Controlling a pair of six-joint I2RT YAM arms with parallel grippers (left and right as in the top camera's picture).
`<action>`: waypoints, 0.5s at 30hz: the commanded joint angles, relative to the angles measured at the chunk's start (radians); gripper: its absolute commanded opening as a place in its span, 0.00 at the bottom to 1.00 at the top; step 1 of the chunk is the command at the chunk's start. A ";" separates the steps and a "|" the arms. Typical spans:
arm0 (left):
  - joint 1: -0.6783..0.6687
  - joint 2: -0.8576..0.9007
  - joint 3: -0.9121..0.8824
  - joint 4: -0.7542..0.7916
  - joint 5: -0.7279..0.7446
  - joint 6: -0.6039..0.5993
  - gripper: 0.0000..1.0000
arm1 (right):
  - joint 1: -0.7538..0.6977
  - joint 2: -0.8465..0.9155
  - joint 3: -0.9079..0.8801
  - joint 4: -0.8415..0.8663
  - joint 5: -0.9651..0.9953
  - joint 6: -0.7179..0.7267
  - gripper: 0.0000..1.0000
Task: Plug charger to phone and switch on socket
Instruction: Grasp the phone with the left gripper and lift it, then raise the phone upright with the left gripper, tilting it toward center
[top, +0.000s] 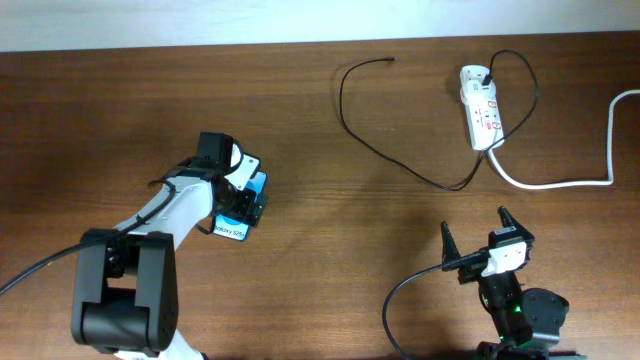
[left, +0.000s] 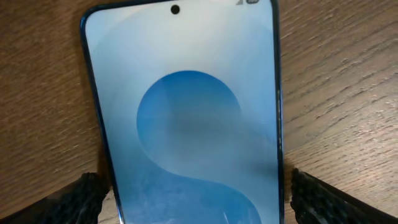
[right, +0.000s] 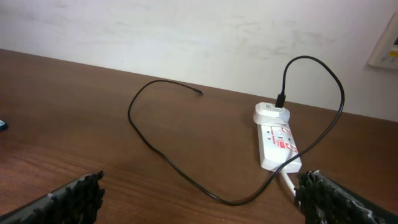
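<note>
The left arm hides most of the phone overhead. The thick white cord runs off the right edge.

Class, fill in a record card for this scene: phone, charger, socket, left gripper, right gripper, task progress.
phone: lying screen up, blue display lit
charger: loose loop; small tip lies free, far from the phone; other end plugged in at the socket
socket: white strip; switch position not readable
left gripper: open, one finger on each side of the phone
right gripper: open, empty, facing the socket
task progress: phone not yet plugged in
</note>
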 joint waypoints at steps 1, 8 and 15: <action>0.000 0.039 -0.012 -0.022 0.016 0.012 0.95 | -0.004 -0.008 -0.005 -0.005 -0.020 0.000 0.98; 0.000 0.039 -0.013 -0.029 0.016 0.012 0.62 | -0.004 -0.008 -0.005 -0.005 -0.020 0.000 0.98; -0.001 0.038 0.005 -0.064 0.017 0.011 0.56 | -0.004 -0.008 -0.005 -0.005 -0.020 0.000 0.98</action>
